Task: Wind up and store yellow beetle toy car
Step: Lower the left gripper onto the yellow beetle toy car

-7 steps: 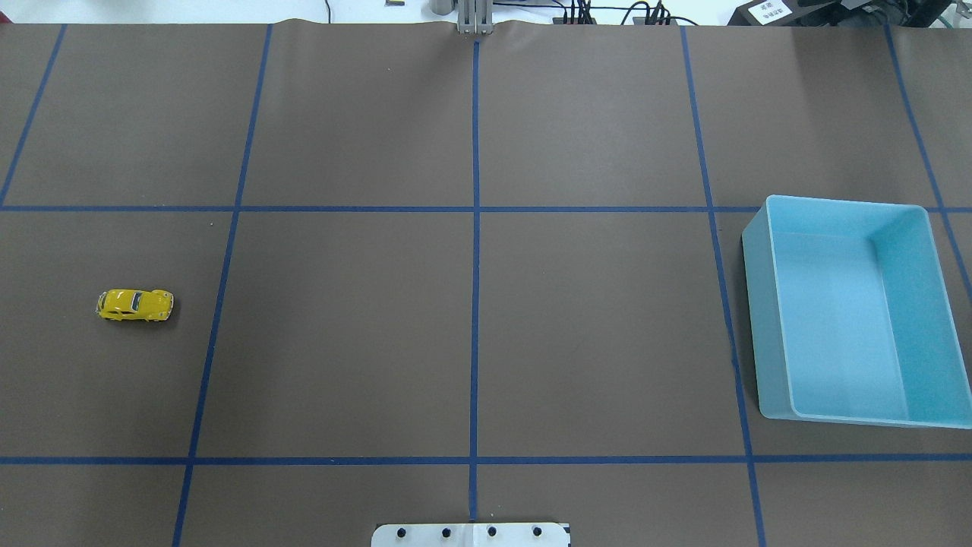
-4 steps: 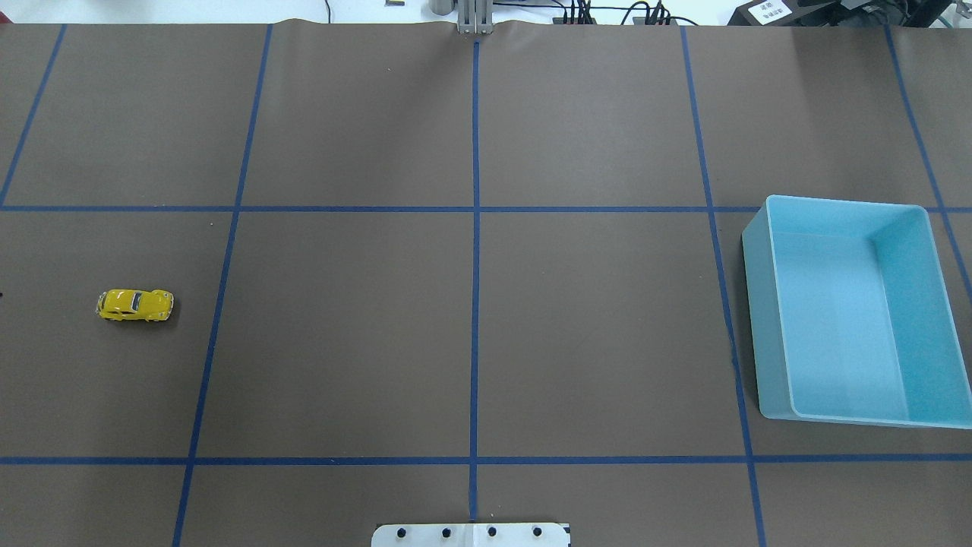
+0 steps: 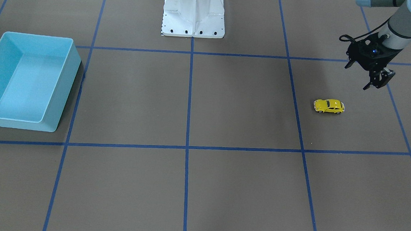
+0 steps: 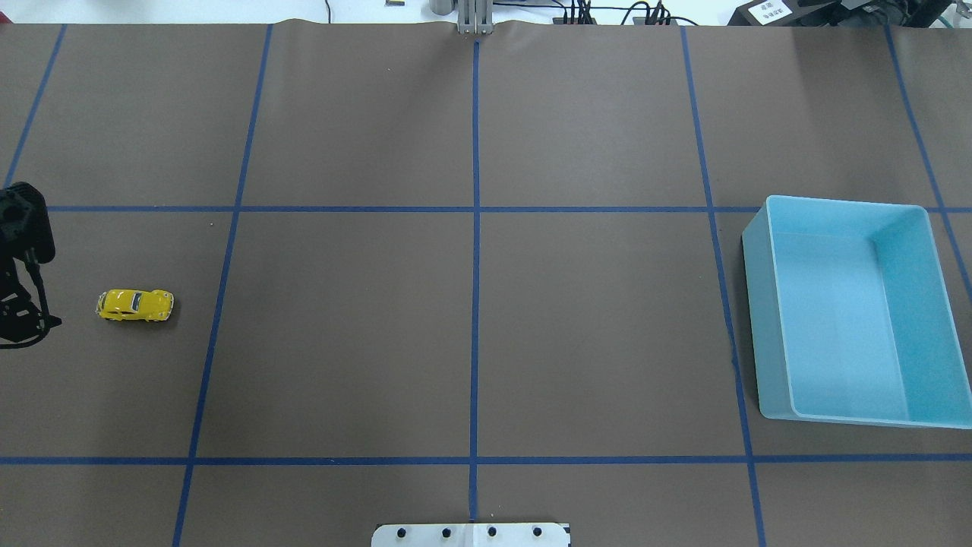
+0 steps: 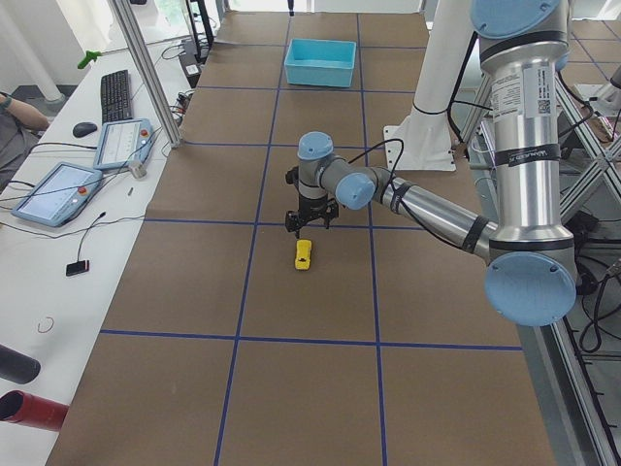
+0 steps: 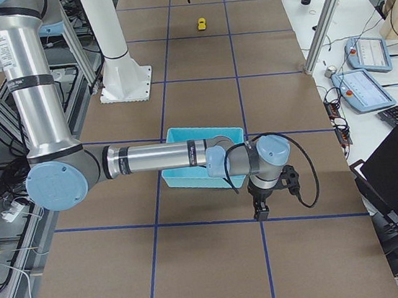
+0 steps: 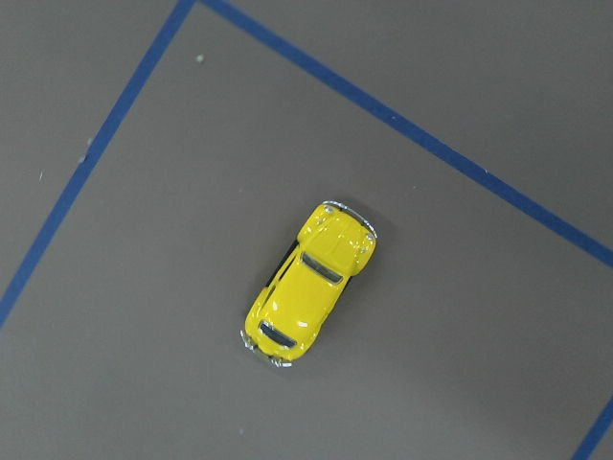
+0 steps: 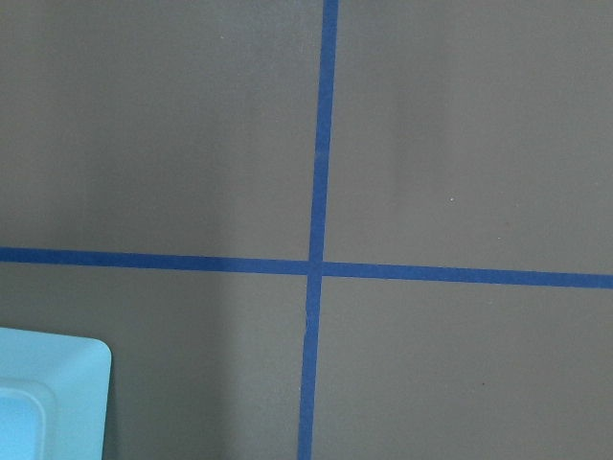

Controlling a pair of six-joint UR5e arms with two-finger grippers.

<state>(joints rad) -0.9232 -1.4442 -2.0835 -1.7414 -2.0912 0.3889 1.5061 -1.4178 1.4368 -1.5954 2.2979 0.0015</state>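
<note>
The yellow beetle toy car stands on its wheels on the brown table, far left in the overhead view. It also shows in the front view and fills the middle of the left wrist view. My left gripper hangs open and empty above the table, just beyond the car on its outer side. It is cut off by the left edge of the overhead view. My right gripper shows clearly only in the exterior right view, beside the blue bin. I cannot tell whether it is open or shut.
The blue bin is empty and stands at the table's far right end. Blue tape lines form a grid on the brown cover. The white robot base stands at the middle of the near edge.
My left gripper has come into the overhead view at its left edge, next to the car. The car and the bin have not moved.
</note>
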